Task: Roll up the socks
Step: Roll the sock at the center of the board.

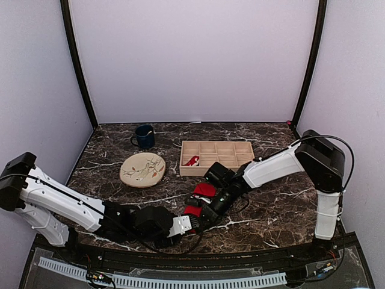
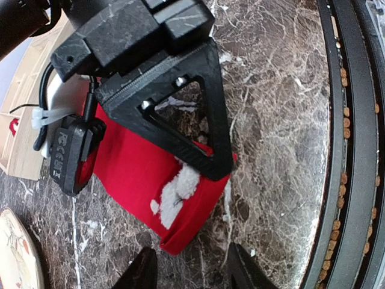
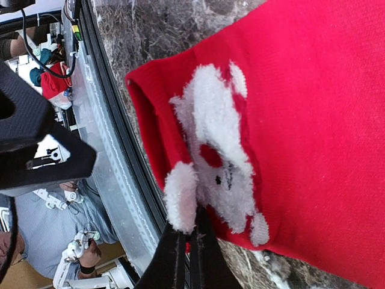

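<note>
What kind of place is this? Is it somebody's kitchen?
Probably a robot lab booth, not a kitchen: plain walls box in a marble-look table, a left arm and right arm are bolted at its edge, and a red sock lies there.

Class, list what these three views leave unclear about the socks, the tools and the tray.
Sock count: in the top view the right arm partly covers the red sock; the wrist views show only one end.
Left tool: all but the fingertips cut off by the left wrist view's bottom edge.
Red item in the wooden tray: too small in the top view to identify.
</note>
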`<action>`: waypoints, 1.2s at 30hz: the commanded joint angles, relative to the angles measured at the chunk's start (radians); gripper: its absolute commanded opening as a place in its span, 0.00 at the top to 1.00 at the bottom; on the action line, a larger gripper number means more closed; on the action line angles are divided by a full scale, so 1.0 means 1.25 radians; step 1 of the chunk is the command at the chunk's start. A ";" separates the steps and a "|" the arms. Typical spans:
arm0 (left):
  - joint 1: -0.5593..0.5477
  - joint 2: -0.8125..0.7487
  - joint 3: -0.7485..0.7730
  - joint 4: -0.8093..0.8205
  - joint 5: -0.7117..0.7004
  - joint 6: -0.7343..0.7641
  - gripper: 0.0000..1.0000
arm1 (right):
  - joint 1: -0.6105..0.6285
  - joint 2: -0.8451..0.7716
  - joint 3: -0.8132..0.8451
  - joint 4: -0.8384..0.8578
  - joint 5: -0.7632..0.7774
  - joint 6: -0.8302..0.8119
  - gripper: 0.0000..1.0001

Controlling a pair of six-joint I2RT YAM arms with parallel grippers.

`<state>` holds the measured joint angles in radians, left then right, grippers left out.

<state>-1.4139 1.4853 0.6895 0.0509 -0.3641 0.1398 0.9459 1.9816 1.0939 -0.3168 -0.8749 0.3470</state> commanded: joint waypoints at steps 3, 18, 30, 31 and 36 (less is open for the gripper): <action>-0.008 0.005 -0.034 0.057 0.004 0.094 0.58 | -0.016 0.015 0.015 -0.020 -0.042 0.009 1.00; -0.010 0.094 -0.017 0.118 -0.007 0.217 0.59 | -0.024 0.022 0.017 -0.037 -0.070 0.006 1.00; -0.011 0.130 -0.019 0.192 -0.044 0.273 0.59 | -0.024 0.030 0.013 -0.042 -0.087 -0.005 1.00; -0.010 0.131 -0.019 0.195 -0.042 0.278 0.59 | -0.024 0.031 0.013 -0.043 -0.088 -0.006 1.00; -0.010 0.136 -0.018 0.192 -0.033 0.288 0.62 | -0.025 0.033 0.014 -0.043 -0.097 -0.006 1.00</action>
<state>-1.4189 1.6505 0.6594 0.2760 -0.4053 0.4728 0.9218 2.0064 1.0985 -0.3649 -0.9695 0.3500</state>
